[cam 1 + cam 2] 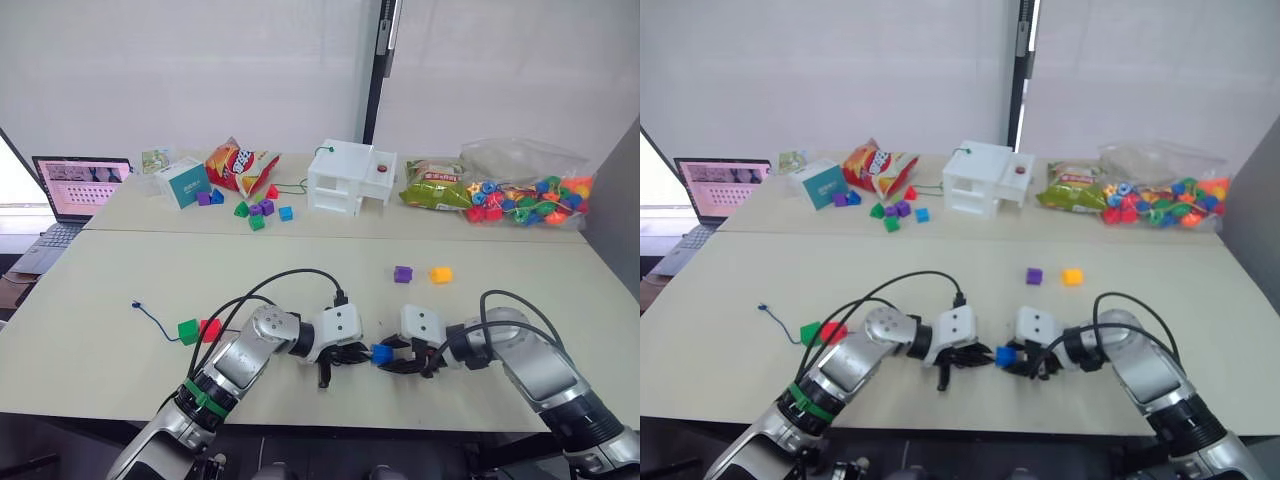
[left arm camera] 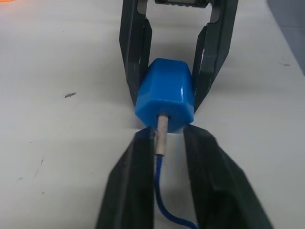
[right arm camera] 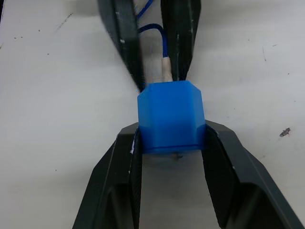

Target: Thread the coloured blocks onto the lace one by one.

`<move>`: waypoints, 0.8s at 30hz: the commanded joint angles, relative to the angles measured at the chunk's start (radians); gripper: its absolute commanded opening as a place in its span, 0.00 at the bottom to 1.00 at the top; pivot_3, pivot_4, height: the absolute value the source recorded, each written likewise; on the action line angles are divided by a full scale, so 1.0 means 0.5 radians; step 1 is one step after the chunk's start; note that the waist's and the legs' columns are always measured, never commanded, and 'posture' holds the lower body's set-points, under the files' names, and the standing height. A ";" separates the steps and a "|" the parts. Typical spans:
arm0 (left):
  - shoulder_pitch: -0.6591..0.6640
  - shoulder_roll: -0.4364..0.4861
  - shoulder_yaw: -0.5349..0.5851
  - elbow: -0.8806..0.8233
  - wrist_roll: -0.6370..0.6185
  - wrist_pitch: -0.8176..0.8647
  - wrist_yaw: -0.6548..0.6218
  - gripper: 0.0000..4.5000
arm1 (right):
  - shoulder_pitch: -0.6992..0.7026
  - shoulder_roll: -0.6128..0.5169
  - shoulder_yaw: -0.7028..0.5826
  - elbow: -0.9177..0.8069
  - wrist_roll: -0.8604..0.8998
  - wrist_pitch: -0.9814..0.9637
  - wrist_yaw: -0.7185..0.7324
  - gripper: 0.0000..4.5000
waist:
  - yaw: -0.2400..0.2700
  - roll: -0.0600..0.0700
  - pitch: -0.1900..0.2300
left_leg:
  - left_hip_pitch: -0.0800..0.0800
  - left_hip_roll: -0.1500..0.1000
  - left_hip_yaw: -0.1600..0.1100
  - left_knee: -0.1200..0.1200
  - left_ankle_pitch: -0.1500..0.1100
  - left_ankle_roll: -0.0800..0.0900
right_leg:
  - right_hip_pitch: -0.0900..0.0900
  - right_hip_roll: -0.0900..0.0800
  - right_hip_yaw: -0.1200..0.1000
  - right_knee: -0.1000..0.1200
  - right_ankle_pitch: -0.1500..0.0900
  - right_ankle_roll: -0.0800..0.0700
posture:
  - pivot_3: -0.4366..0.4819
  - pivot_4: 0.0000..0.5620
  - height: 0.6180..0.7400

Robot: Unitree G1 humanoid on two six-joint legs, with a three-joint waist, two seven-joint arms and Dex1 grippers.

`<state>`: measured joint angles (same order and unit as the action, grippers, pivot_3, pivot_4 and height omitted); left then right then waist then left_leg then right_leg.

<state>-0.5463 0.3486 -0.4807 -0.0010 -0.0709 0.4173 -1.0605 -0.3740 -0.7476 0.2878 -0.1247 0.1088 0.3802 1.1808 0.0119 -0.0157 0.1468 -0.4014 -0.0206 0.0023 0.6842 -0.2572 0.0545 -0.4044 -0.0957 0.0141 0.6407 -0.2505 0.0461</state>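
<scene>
My right gripper (image 1: 392, 356) is shut on the blue block (image 1: 381, 353) just above the table's front edge. From the other side, my left gripper (image 1: 350, 356) faces it. The lace (image 2: 161, 138) has its pale tip pushed into the blue block's (image 2: 167, 95) hole. The cord lies between my left fingers (image 2: 131, 191), touching one of them, and they stand narrowly open around it. Further left, the lace (image 1: 155, 320) runs through the green block (image 1: 188, 331) and red block (image 1: 210, 329). The purple block (image 1: 403, 273) and yellow block (image 1: 440, 274) sit mid-table.
A second table behind, to the right of a laptop (image 1: 80, 187), holds a teal box (image 1: 182, 182), a snack bag (image 1: 238, 165), small mixed blocks (image 1: 255, 211), a white box (image 1: 350, 178) and a bag of beads (image 1: 525, 195). Black cables (image 1: 290, 280) loop over both arms.
</scene>
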 commanded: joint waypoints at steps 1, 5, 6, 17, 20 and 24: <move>0.008 0.043 0.093 -0.139 -0.072 0.007 -0.012 0.51 | 0.029 0.006 0.013 -0.049 -0.004 0.022 -0.024 0.29 | 0.000 0.000 0.000 | 0.000 0.000 0.000 0.000 0.000 0.000 | 0.000 0.000 0.000 0.000 0.000 0.000 | 0.48 0.27 1.00; 0.068 0.178 0.188 -0.207 -0.149 0.033 -0.066 0.51 | 0.037 0.008 0.011 -0.046 -0.006 0.026 -0.030 0.29 | -0.008 0.000 0.000 | 0.001 0.001 0.000 -0.001 0.000 0.000 | -0.001 0.001 0.001 0.001 0.000 0.000 | 0.48 0.27 1.00; 0.086 0.216 0.197 -0.208 -0.148 0.022 -0.073 0.51 | 0.037 0.009 0.010 -0.043 -0.007 0.024 -0.032 0.29 | -0.007 0.000 0.000 | 0.001 0.001 0.000 -0.001 0.000 0.000 | -0.001 0.002 0.001 0.001 0.000 -0.001 | 0.48 0.27 1.00; 0.205 0.346 0.183 -0.045 -0.077 -0.235 -0.083 0.38 | 0.035 -0.004 -0.006 -0.042 -0.006 0.037 -0.032 0.29 | -0.001 0.000 0.000 | 0.001 0.000 0.000 -0.001 0.000 0.000 | 0.000 -0.001 0.000 0.000 0.000 -0.001 | 0.48 0.27 1.00; 0.217 0.317 0.161 -0.060 -0.091 -0.234 -0.092 0.19 | 0.029 -0.005 -0.006 -0.042 -0.007 0.041 -0.032 0.29 | -0.001 0.000 0.000 | 0.001 0.000 0.000 -0.001 0.000 0.000 | 0.000 -0.001 0.000 0.000 0.000 -0.001 | 0.48 0.27 1.00; 0.218 0.270 0.136 -0.047 -0.071 -0.279 -0.077 0.00 | 0.028 -0.006 -0.005 -0.045 -0.009 0.047 -0.030 0.29 | 0.001 0.000 0.000 | 0.001 0.001 -0.001 -0.001 0.000 0.000 | 0.000 -0.001 0.000 0.000 0.000 0.000 | 0.48 0.27 1.00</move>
<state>-0.4354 0.4932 -0.4034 -0.0171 -0.1129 0.3000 -1.1005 -0.3665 -0.7408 0.2868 -0.1396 0.1036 0.3967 1.1673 0.0122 -0.0156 0.1467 -0.4007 -0.0204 0.0020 0.6838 -0.2573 0.0544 -0.4043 -0.0959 0.0141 0.6409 -0.2506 0.0459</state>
